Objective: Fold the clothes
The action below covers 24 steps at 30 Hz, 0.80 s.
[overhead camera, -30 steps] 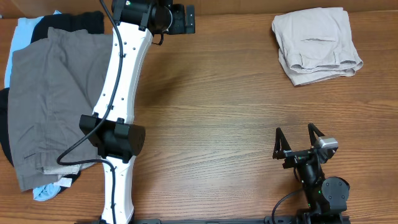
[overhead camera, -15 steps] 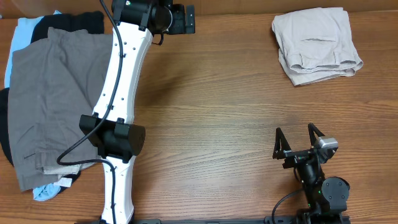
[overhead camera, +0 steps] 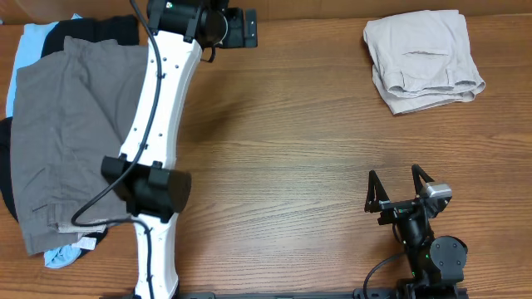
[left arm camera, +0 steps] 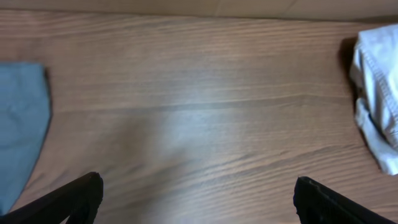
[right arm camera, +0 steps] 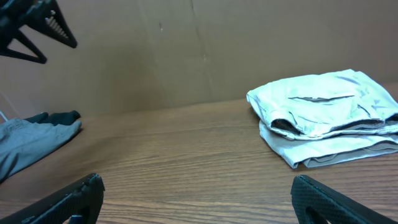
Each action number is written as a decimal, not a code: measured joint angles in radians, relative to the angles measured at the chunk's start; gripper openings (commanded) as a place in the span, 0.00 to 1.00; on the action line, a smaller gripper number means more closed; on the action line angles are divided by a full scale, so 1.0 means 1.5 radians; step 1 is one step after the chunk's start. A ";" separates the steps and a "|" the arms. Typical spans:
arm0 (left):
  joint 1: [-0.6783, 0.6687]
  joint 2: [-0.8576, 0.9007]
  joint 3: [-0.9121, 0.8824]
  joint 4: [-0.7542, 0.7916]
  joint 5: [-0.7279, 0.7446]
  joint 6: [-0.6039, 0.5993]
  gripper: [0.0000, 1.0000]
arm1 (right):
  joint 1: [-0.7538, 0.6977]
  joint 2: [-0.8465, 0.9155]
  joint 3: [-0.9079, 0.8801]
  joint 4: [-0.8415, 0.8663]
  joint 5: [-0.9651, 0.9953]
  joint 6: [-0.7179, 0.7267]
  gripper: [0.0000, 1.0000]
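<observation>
The beige shorts [overhead camera: 422, 60] lie folded at the table's far right; they also show in the right wrist view [right arm camera: 323, 115] and at the right edge of the left wrist view [left arm camera: 379, 106]. Gray shorts [overhead camera: 66, 141] lie spread on a pile at the left, over a black garment [overhead camera: 96, 29] and a light-blue garment [overhead camera: 29, 50]. My left gripper [overhead camera: 253, 26] is open and empty at the far edge, right of the pile; its fingers [left arm camera: 199, 193] are wide apart over bare wood. My right gripper [overhead camera: 397, 189] is open and empty near the front edge [right arm camera: 196, 193].
The white left arm [overhead camera: 162, 108] stretches from the front edge to the back, along the pile's right side. A brown wall [right arm camera: 186, 50] stands behind the wooden table [overhead camera: 291, 149]. The gray pile's edge [right arm camera: 31, 140] shows at the left of the right wrist view.
The left arm has shifted slightly to the left, its elbow and gripper with it. The right arm and the clothes have not moved.
</observation>
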 measured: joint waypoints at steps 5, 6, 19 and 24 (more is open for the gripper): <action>0.000 -0.121 -0.154 0.026 -0.025 0.003 1.00 | 0.000 0.000 0.000 0.000 0.000 0.000 1.00; 0.000 -0.144 -0.183 0.041 -0.033 0.003 1.00 | 0.000 0.000 0.000 0.000 0.000 0.000 1.00; 0.011 -0.462 -0.680 0.425 -0.099 0.005 1.00 | 0.000 0.000 0.000 0.000 0.000 -0.001 1.00; 0.054 -0.592 -0.879 0.580 -0.080 0.004 1.00 | 0.000 0.000 0.000 0.000 0.000 0.000 1.00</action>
